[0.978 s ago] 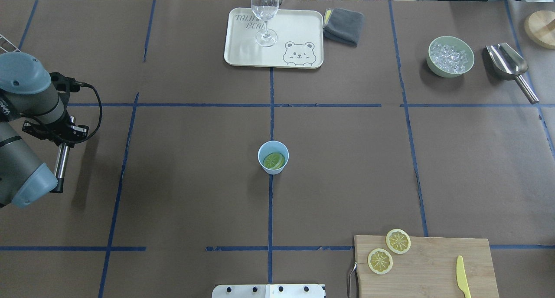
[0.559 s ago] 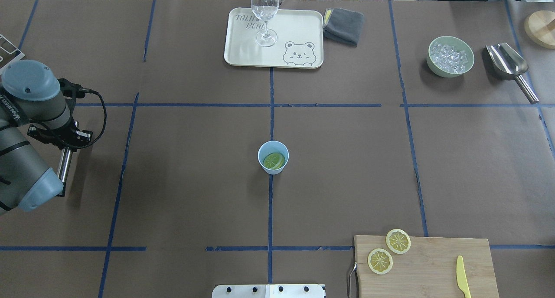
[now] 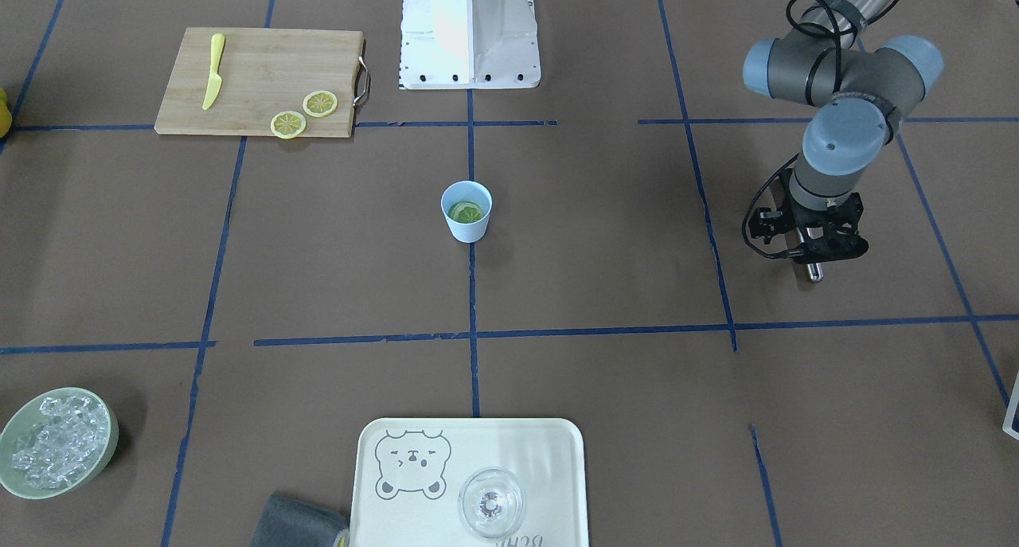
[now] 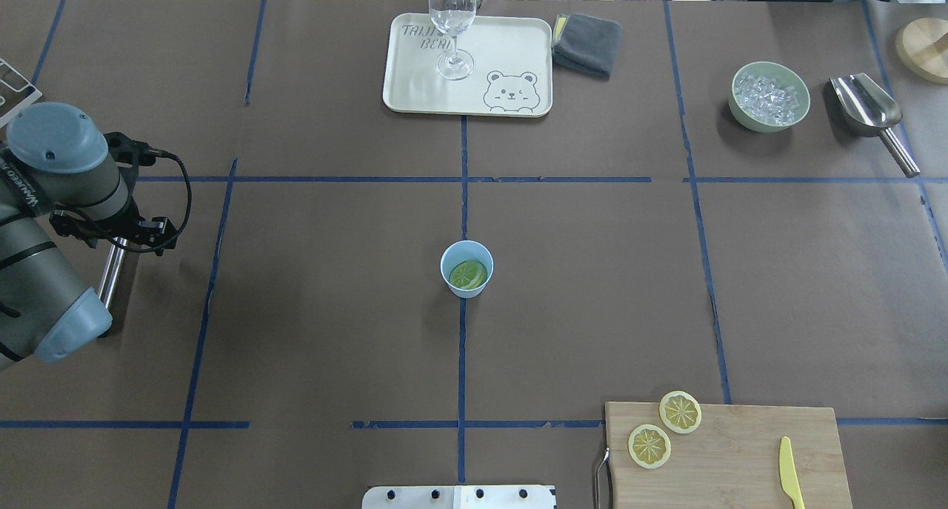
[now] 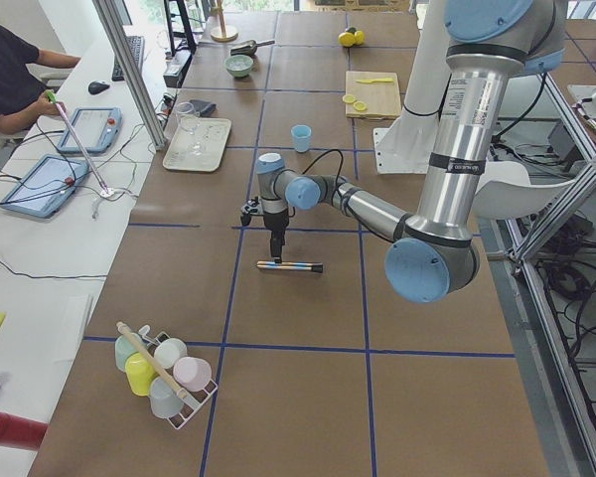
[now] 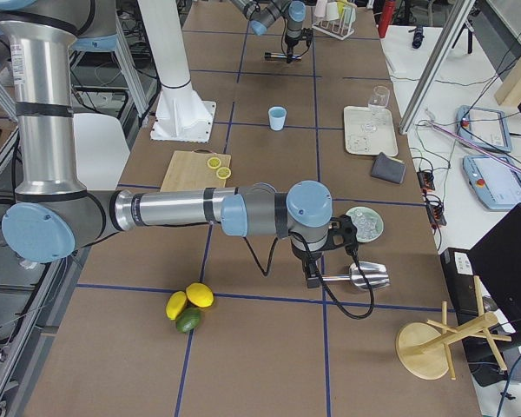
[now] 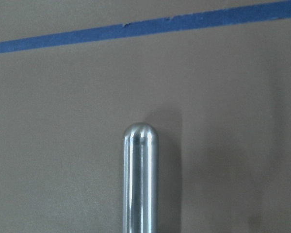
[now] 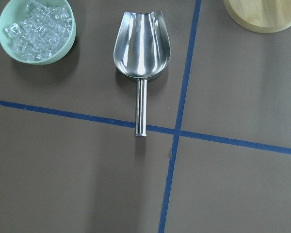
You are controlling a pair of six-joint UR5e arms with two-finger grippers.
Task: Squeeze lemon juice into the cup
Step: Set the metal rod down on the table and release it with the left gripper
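Lemon (image 4: pixel 468 274) in cup (image 4: pixel 466 291) — tray (image 4: pixel 518 42) txt reads "BEA…", partly hidden.

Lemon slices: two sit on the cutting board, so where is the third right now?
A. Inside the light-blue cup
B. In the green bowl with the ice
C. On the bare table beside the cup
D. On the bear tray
A: the lemon slice lies inside the cup, below its rim, while a second slice and a third slice rest on the cutting board.

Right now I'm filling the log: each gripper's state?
Left gripper: cannot tell; jaws hidden, above a rod.
Right gripper: cannot tell; only a far side view shows it.
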